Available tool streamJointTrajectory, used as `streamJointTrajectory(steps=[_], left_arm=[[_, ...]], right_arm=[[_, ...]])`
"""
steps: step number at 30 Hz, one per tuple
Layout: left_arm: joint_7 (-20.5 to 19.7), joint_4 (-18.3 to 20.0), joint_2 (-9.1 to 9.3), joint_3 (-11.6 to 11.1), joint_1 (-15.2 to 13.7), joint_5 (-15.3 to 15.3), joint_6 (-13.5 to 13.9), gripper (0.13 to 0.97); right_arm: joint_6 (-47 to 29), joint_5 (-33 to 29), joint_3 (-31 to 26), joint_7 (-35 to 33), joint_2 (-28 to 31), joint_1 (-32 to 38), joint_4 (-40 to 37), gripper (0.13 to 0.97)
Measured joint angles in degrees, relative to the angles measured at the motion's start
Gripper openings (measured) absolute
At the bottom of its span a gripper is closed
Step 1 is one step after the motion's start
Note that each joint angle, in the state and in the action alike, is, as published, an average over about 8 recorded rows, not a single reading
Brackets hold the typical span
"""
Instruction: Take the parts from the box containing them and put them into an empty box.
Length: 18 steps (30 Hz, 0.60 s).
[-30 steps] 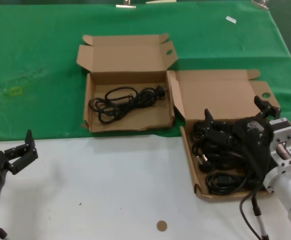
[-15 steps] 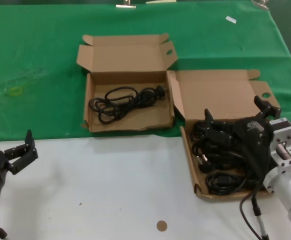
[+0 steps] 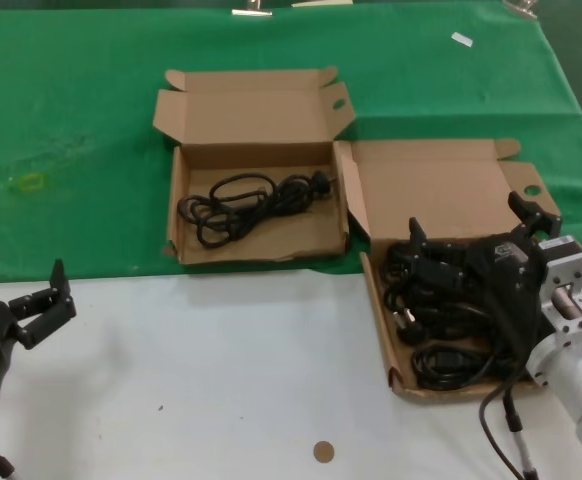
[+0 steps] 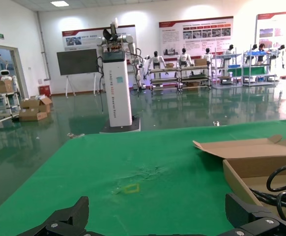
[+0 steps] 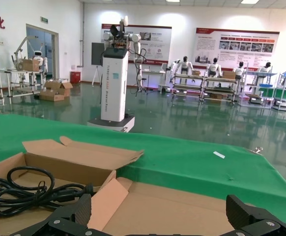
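Hovering wide open and empty over the source box (image 3: 451, 190), the right end effector (image 3: 476, 225) risks snagging tangled cables (image 3: 441, 310), dragging several out. Destination box (image 3: 326, 240) lies left; left end effector (image 3: 53, 297) waits open.

The tabletop (image 3: 221, 370) is white along its near part, and a green cloth (image 3: 71, 120) covers its far part. Two open brown cardboard boxes lie on it. The left box (image 3: 254, 180) rests wholly on the cloth, its lid folded back. The right box (image 3: 441, 290) sits just beside it, lying across the cloth's edge onto the white surface. A small brown disc (image 3: 323, 452) lies on the white part near the front edge, and a small white scrap (image 3: 461, 39) lies far back on the cloth.
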<state>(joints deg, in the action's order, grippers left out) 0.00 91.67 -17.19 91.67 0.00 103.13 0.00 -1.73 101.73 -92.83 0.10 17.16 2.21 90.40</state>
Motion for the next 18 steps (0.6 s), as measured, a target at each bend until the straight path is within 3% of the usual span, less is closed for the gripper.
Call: streamJointTrajectory(steps=[18], left_arm=[[0.0, 0.0, 0.0, 0.0, 0.0, 0.0, 0.0, 0.966]], right_arm=[[0.0, 0.0, 0.0, 0.0, 0.0, 0.0, 0.0, 0.966]])
